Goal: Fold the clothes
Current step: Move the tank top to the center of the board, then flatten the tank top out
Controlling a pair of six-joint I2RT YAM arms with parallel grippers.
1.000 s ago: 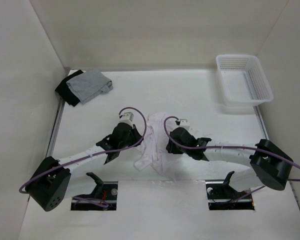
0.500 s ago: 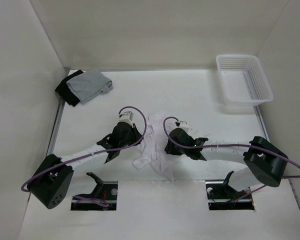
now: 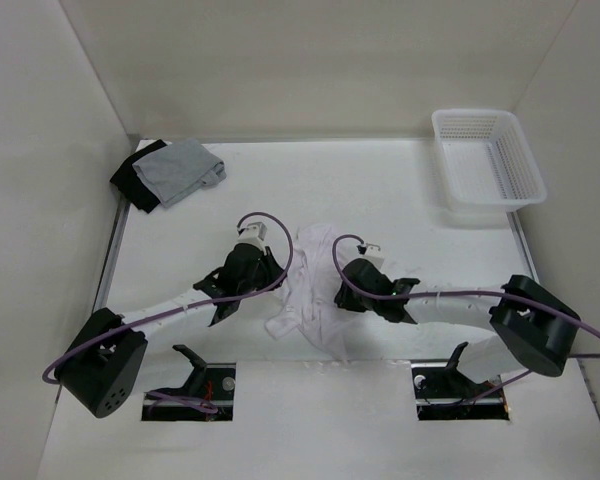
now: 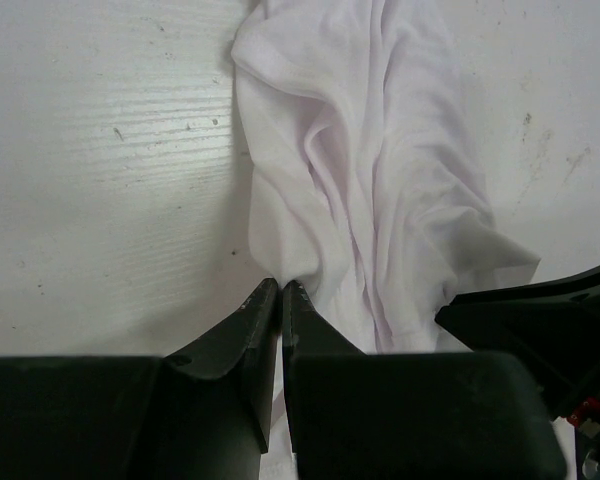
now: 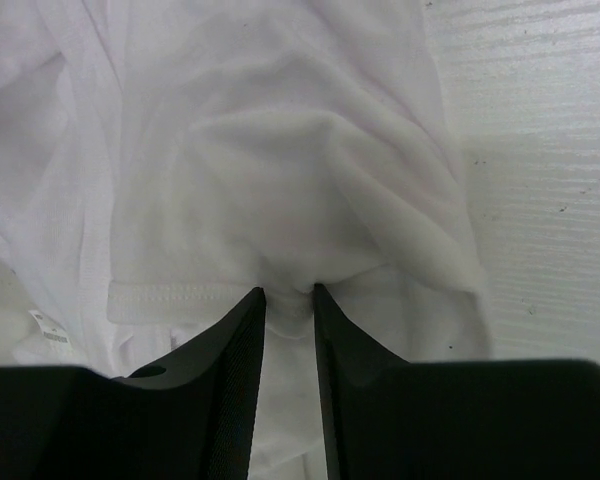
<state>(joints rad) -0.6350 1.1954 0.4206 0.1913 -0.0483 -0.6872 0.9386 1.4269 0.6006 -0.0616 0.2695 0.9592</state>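
top view, tank top: the white tank top (image 3: 310, 288) sits in a crumpled lump on the tabletop (image 3: 400, 200), toward the near edge, right between the two arms
top view, left hand: the left hand (image 3: 273, 272) comes in from the left with its tips at the top's left side; honestly can't tell from up here how the fingers stand
top view, right hand: the right hand (image 3: 337, 292) comes in from the right, tips on the top's right side; same deal, the grip is too small to read
top view, other stuff: grey garment (image 3: 180, 170) lies folded partly over a black garment (image 3: 128, 182) in the far left corner, and a white basket (image 3: 444, 165) is at the far right, all well apart from the tank top
left wrist, left hand: fingers (image 4: 245, 335) pressed together with only a hairline slit, tips touching the cloth's left edge; can't tell if any fabric is caught in there
left wrist, tank top: runs away from the tips in long soft creases with bare tabletop on both sides; a black bit of the right arm (image 4: 540, 320) pokes in lower right
right wrist, right hand: fingers (image 5: 230, 350) nearly together, pinching a bunched fold of the tank top, creases fanning out from the pinch
right wrist, tank top: fills most of the view; stitched hem (image 5: 170, 293) just left of the tips, small label (image 5: 45, 330) at the far left, bare tabletop on the right
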